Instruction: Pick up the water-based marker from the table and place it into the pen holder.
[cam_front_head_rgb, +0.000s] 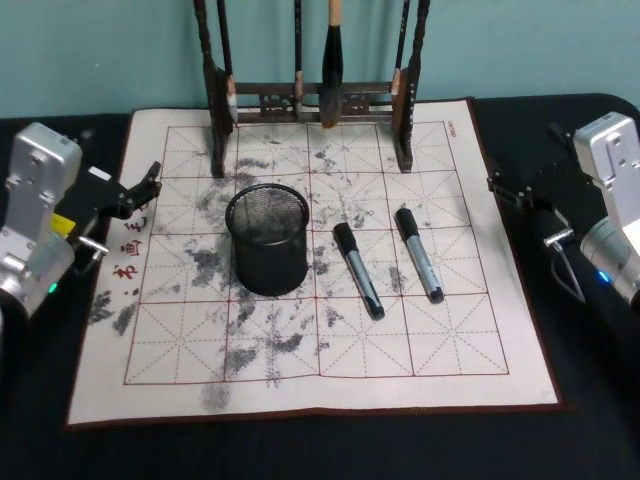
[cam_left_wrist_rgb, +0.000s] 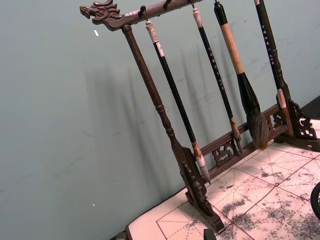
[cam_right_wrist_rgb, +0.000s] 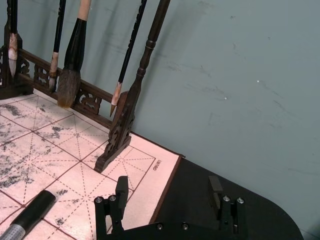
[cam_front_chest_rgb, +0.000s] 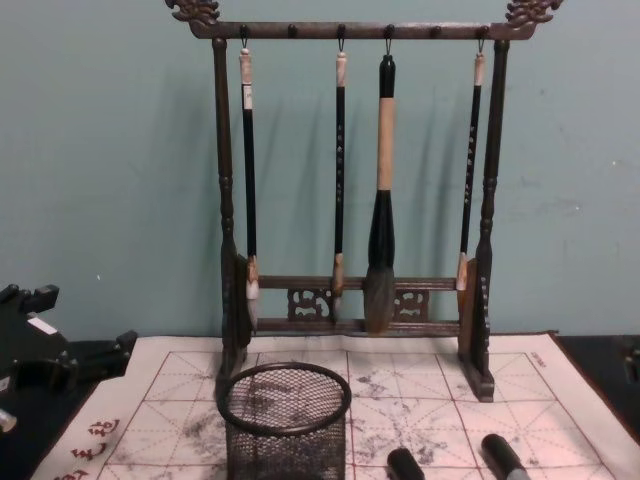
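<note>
Head view shows that the job has not started yet. Two markers lie flat on the white mat (cam_front_head_rgb: 300, 385) on the black tabletop (cam_front_head_rgb: 600, 440). The first marker (cam_front_head_rgb: 358, 270) is just beside the pen holder (cam_front_head_rgb: 266, 268), on its right. The second marker (cam_front_head_rgb: 419, 253) lies a little further right. They look alike, with black caps and grey bodies, so I cannot tell which one is the water-based one. The pen holder stands up straight near the middle of the mat and looks empty inside. Behind it is the brush rack (cam_front_head_rgb: 310, 98).

The left pincer (cam_front_head_rgb: 135, 190) sits at the left edge of the mat, well apart from both markers. It seems to be open with nothing in it, though it is hard to see. The right pincer (cam_front_head_rgb: 512, 188) sits off the right edge of the mat. In the right wrist view its fingers (cam_right_wrist_rgb: 120, 192) are wide apart and hold nothing.

So all of it is left to do: reach a marker, grab it, lift it, and drop it into the pen holder.
</note>
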